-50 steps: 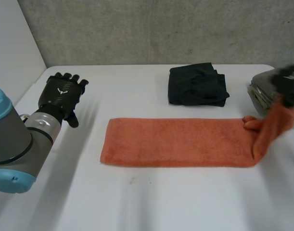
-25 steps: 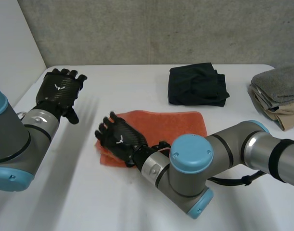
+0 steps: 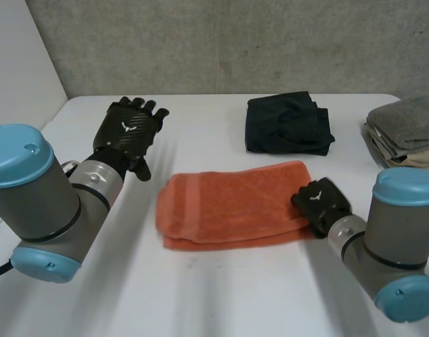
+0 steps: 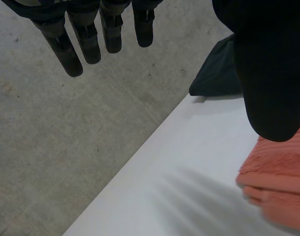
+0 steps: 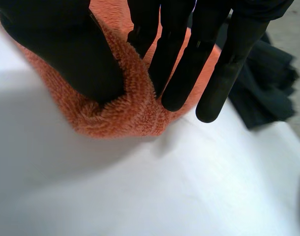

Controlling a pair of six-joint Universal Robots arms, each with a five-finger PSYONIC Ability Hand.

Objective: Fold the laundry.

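An orange towel (image 3: 228, 203) lies folded in half across the middle of the white table (image 3: 221, 295). My right hand (image 3: 321, 202) sits at the towel's right edge. In the right wrist view its thumb (image 5: 66, 49) and fingers (image 5: 181, 73) pinch a raised ridge of the orange towel (image 5: 125, 108). My left hand (image 3: 126, 132) hovers over the table behind and to the left of the towel, open. Its straight fingers (image 4: 86, 34) hold nothing, and the towel's left end (image 4: 282, 182) lies on the table, lower and to the right.
A folded black garment (image 3: 288, 124) lies behind the towel, just beyond my right hand's fingertips (image 5: 262, 93). A stack of folded grey and beige cloths (image 3: 407, 133) sits at the table's right edge. A concrete wall stands behind the table.
The towel, stretched out long a second ago, has been folded in half. My right hand carried its end to the left and is now back at the right edge. My left hand moved right.
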